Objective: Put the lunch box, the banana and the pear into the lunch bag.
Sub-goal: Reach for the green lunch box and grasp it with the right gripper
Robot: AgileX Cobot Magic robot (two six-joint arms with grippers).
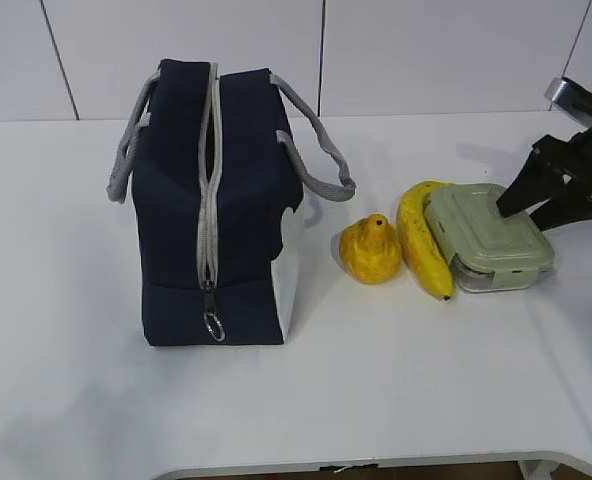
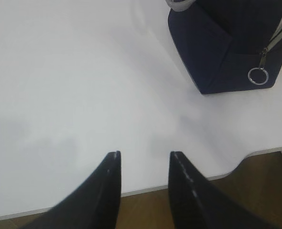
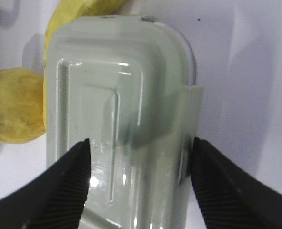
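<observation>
White paneled wall backs a white surface (image 1: 426, 380) that carries all task items.

Lunch bag (image 1: 216, 215): stands upright on the left half of the surface, narrow end toward the exterior camera. The grey zipper (image 1: 209, 190) runs over the top and down this end; near the top it shows a narrow dark gap. The ring pull (image 1: 214, 326) hangs near the base. Grey webbing handles (image 1: 316, 150) droop to either side. A white panel (image 1: 289, 265) shows on the right face.

Pear (image 1: 371, 250): sits just to the right of the bag, apart from it, and appears to touch the banana.

Banana (image 1: 421, 240): lies between the pear and the lunch box, pressed against the box's left edge.

Lunch box (image 1: 488, 238): rests flat on the surface at the right, sage-green lid uppermost.

Right pincer (image 3: 138, 155): positioned over the lunch box with its fingers spread apart. One finger (image 3: 65, 181) lies over the lid; the other is at the side latch edge. Contact with the box cannot be confirmed. In the exterior view the right pincer (image 1: 536, 208) is at the box's far right end.

Left pincer (image 2: 143, 164): fingers apart, holding nothing, above bare surface near the front edge, well apart from the bag's lower corner.
</observation>
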